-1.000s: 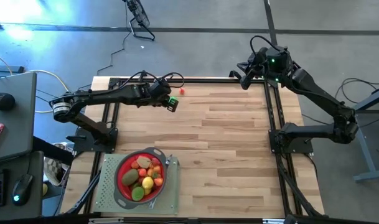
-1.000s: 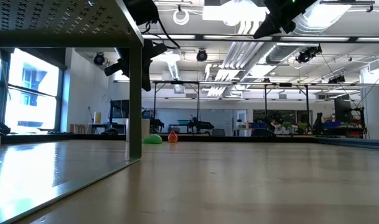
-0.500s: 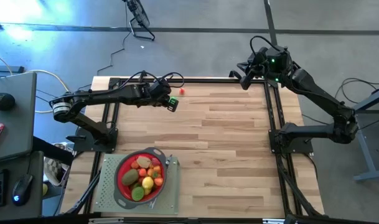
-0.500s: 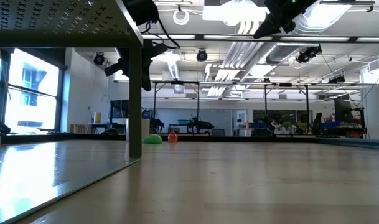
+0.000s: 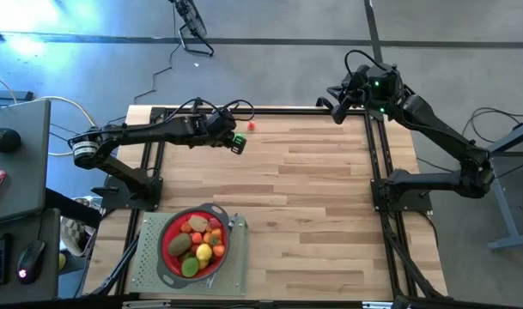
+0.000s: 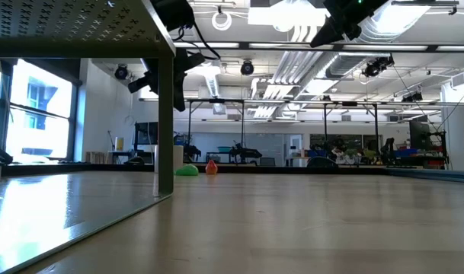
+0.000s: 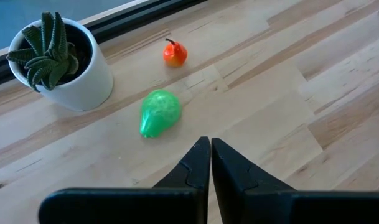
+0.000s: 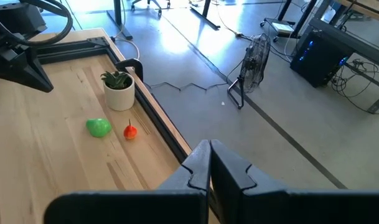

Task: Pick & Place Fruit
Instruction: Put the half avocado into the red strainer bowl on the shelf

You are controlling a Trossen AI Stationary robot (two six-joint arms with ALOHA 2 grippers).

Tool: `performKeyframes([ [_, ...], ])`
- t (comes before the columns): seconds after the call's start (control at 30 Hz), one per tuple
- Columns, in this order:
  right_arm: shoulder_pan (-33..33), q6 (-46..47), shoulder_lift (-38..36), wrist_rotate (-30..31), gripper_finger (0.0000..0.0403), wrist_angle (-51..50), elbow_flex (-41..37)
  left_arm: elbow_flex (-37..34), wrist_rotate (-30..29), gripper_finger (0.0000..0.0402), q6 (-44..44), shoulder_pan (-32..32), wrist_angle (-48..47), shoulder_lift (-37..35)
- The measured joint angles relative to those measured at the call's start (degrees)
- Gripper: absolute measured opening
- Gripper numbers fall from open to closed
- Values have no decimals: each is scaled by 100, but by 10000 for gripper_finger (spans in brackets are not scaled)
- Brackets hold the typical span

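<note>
Nothing's budged in the last second: left pincer [image 7: 210, 144] hangs pinched shut, empty, upper-left, above the green fruit [image 7: 159, 112]; right pincer [image 8: 209, 146] too.

Left arm extended, left gripper [image 7: 210, 144] fingers closed, empty. Right arm raised and parked, right gripper [image 8: 209, 147] fingers closed, empty.

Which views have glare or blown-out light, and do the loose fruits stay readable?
High view: pale glare streaks the floor beyond the table. Low view: ceiling lights blown out, window glare sheens the tabletop; green fruit and red fruit tiny. Left wrist view: even light, both crisp, soft shadows, beside the potted plant.
</note>
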Motion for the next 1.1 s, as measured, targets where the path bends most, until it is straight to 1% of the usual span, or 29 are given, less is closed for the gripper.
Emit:
performKeyframes([
  [0.1, 0, -2, 0, 0, 3, 0, 0, 0, 2, 15, 138, 0, 0, 0],
  [0.2, 0, -39, 0, 0, 3, 0, 0, 0, 4, 34, 147, 0, 0, 0],
  [0.27, 0, -42, 0, 0, 3, 0, 0, 0, 4, 55, 135, 0, 0, 0],
  [0.6, 0, -44, 0, 0, 3, 0, 0, 0, 15, 195, 128, 0, -2, 0],
  [0.7, 0, -44, 0, 0, 3, 0, 0, 0, 186, 228, 114, 1, -2, 0],
  [0.9, 0, -44, 0, -1, 3, 0, 0, -1, 405, 279, 113, 0, -4, 2],
  [1.1, 0, -44, 0, 0, 3, 0, 0, 0, 407, 309, 161, 0, -4, 2],
])
